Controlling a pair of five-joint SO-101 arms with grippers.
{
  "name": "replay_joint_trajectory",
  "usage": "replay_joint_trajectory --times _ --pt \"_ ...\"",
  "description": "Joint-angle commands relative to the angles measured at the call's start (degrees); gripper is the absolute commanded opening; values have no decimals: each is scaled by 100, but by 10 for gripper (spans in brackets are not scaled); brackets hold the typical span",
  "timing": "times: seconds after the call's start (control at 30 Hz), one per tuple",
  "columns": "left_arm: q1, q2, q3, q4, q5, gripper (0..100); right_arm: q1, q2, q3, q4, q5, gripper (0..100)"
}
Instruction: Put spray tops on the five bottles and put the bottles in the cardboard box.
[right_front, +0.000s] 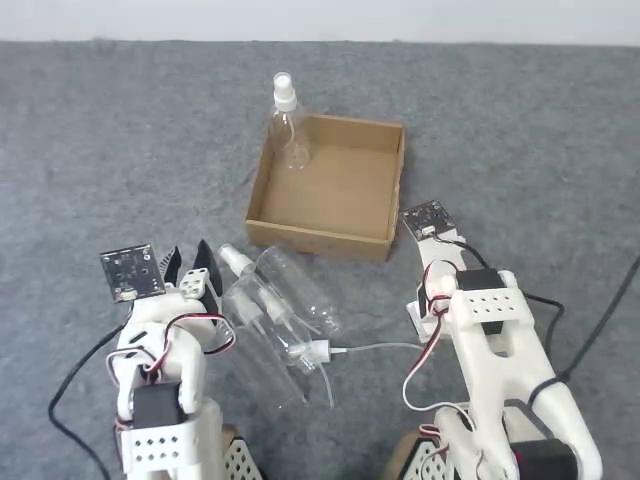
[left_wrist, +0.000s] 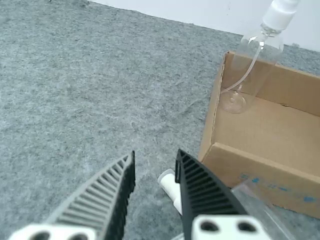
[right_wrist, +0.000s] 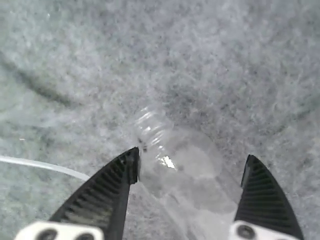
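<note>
**Two grippers open beside a heap of clear bottles**

Two arms hold low over the grey carpet (right_front: 120, 130), and we find both tools unclamped. The left gripper (left_wrist: 155, 155) has its ribbed fingers a little apart with nothing between them. Just beside its black finger (left_wrist: 200, 185) lies the white spray top (left_wrist: 169, 186) of a bottle on its side.

The right gripper (right_wrist: 191, 157) has its jaws set wide on either side of an uncapped bottle (right_wrist: 185, 170), whose threaded neck lies close to one fingertip. We cannot tell whether they touch.

Between the two arms lies a heap of bottles (right_front: 290, 300), overlapping so much that we cannot count them. At its near edge lies a loose spray top (right_front: 312, 350), its thin tube (right_front: 375, 347) running across the carpet towards the right arm.

The heap lies between the left gripper and the cardboard box (right_front: 320, 238), and it reaches almost to the box's near wall. One capped bottle (right_front: 287, 125) stands upright in the box's far corner on the left arm's side. Black cables (right_front: 600, 320) trail off from both arm bases.
</note>
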Motion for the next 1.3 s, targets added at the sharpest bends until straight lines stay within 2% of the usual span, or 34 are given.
replay_joint_trajectory --times 0.0,0.13,0.43,0.73,0.97,1.27 --pt "18 -97 -75 -18 -44 130 75 -48 -281 84 -141 275" --pt "18 -97 -75 -18 -44 130 75 -48 -431 145 -114 276" --pt "18 -97 -75 -18 -44 130 48 -48 -1196 1226 580 276" --pt "9 -97 -75 -18 -44 130 22 -48 -1204 1552 1705 277" --pt "18 -97 -75 -18 -44 130 31 4 -1178 1525 2505 277" --pt "18 -97 -75 -18 -44 130 57 13 -1090 1174 2989 275"
